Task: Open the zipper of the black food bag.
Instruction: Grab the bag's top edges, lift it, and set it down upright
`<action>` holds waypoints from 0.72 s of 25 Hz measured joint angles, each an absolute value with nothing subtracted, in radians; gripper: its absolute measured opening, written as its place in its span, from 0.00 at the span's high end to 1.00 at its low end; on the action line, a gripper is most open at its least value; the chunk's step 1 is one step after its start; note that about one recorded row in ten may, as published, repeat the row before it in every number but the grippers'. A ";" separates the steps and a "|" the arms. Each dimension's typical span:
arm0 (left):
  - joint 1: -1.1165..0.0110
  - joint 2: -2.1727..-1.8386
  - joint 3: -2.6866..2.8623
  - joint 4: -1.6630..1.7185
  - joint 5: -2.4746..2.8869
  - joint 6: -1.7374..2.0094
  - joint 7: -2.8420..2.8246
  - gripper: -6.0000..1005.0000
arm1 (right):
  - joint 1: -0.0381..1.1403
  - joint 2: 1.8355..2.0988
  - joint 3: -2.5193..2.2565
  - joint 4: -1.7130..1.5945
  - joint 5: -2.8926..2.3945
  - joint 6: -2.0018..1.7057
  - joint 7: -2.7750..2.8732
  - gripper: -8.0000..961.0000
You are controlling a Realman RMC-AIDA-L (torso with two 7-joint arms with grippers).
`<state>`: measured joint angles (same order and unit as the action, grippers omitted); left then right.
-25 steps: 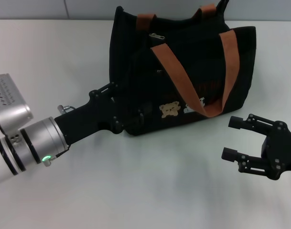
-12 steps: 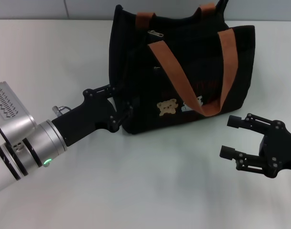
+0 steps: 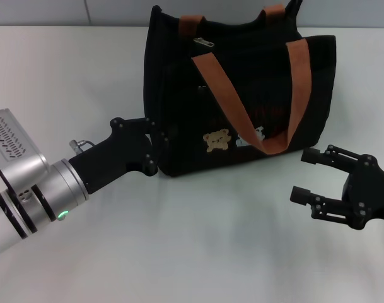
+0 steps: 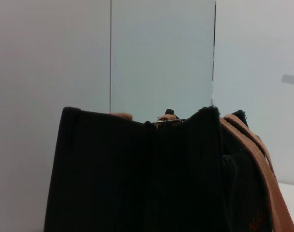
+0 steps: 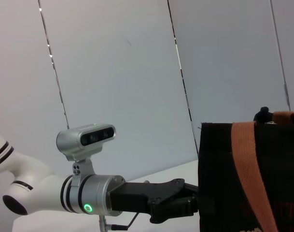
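1. Bag: the black food bag (image 3: 242,101) stands upright on the white bench (image 3: 65,76), zipper (image 3: 203,43) pull on top.
2. Left tool (image 3: 155,144) touches the bag's side; grip state unclear.
3. Right tool (image 3: 308,177) hovers released just beside it.

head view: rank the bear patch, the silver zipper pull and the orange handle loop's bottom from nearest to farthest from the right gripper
From the right gripper:
1. Handle loop's bottom, just beyond it on the bag's front.
2. Bear patch, further toward the left arm.
3. Silver zipper pull, up on the bag's top edge.
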<state>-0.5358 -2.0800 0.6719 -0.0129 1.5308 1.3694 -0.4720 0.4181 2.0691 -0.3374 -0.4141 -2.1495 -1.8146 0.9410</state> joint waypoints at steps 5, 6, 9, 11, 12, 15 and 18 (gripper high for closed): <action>-0.531 -2.078 0.677 -0.004 1.539 1.377 -0.459 0.91 | 0.419 2.073 -0.337 -0.414 -2.147 -1.807 0.942 0.18; -0.530 -2.077 0.678 -0.001 1.545 1.382 -0.460 0.91 | 0.419 2.074 -0.337 -0.414 -2.147 -1.806 0.942 0.18; -0.522 -2.076 0.674 0.003 1.554 1.393 -0.461 0.92 | 0.419 2.074 -0.337 -0.414 -2.144 -1.806 0.942 0.18; -0.508 -2.075 0.668 0.018 1.551 1.407 -0.471 0.92 | 0.418 2.074 -0.337 -0.414 -2.137 -1.805 0.942 0.18; -0.499 -2.073 0.665 0.030 1.550 1.416 -0.483 0.92 | 0.418 2.074 -0.337 -0.414 -2.135 -1.805 0.942 0.18; -0.457 -2.070 0.659 0.116 1.548 1.469 -0.560 0.92 | 0.416 2.074 -0.337 -0.414 -2.131 -1.805 0.945 0.18; -0.404 -2.067 0.655 0.227 1.548 1.541 -0.637 0.92 | 0.416 2.075 -0.332 -0.414 -2.131 -1.800 0.950 0.18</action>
